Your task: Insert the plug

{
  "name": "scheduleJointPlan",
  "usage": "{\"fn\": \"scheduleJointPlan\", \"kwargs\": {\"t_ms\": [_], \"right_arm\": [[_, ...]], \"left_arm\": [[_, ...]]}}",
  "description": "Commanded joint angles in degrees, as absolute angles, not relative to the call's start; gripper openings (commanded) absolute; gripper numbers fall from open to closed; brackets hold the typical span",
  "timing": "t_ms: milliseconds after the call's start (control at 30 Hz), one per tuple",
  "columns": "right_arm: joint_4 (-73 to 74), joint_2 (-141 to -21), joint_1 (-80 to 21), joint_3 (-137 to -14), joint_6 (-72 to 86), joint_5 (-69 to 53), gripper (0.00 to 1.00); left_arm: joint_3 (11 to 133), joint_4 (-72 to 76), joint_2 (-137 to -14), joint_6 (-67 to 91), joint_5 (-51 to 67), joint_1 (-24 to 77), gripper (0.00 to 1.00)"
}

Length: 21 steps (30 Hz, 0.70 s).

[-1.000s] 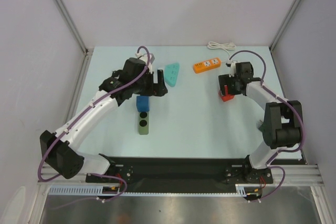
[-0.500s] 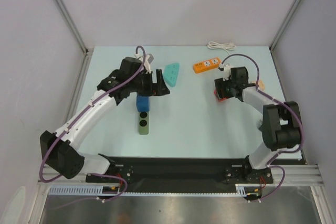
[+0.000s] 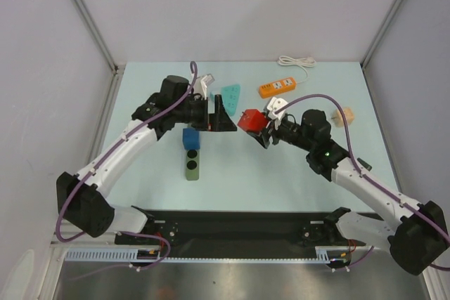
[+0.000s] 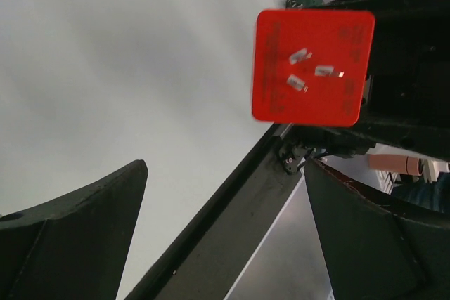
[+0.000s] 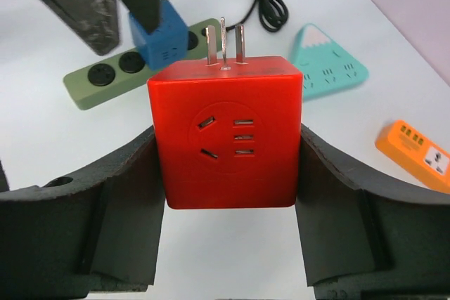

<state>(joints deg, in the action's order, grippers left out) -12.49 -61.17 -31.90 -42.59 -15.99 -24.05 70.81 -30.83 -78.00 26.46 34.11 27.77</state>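
My right gripper [image 3: 261,131] is shut on a red cube adapter [image 3: 251,120] and holds it above the table's middle. In the right wrist view the cube [image 5: 225,131] sits between both pads, prongs pointing away. My left gripper [image 3: 214,114] is open and empty just left of the cube and faces it. The left wrist view shows the cube's pronged face [image 4: 313,67] beyond my open gripper [image 4: 225,173]. A thin looped black cord [image 5: 266,1] lies at the far edge of the right wrist view. I cannot make out its black plug.
A green power strip [image 3: 191,165] carries a blue cube [image 3: 190,138] below the left gripper. A teal triangular strip [image 3: 230,98], an orange strip [image 3: 276,88] with its white cord [image 3: 295,62], and a peach object [image 3: 343,116] lie further back.
My right arm has lifted the red cube off the table at the right and carried it left to the middle. My left gripper has turned to face it.
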Motion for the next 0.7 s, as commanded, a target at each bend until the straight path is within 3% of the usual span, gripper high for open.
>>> {"fn": "scheduleJointPlan", "kwargs": {"t_ms": [0, 667], "right_arm": [[-17.05, -60.21, -34.45, -43.59, -18.36, -25.49, 0.00], [-14.41, -65.56, -43.06, -49.13, -21.53, -19.16, 0.00]], "left_arm": [[70.75, -26.02, -76.20, 26.36, 37.53, 28.21, 1.00], [66.36, -18.72, -77.61, 31.91, 41.05, 29.88, 0.99]]}}
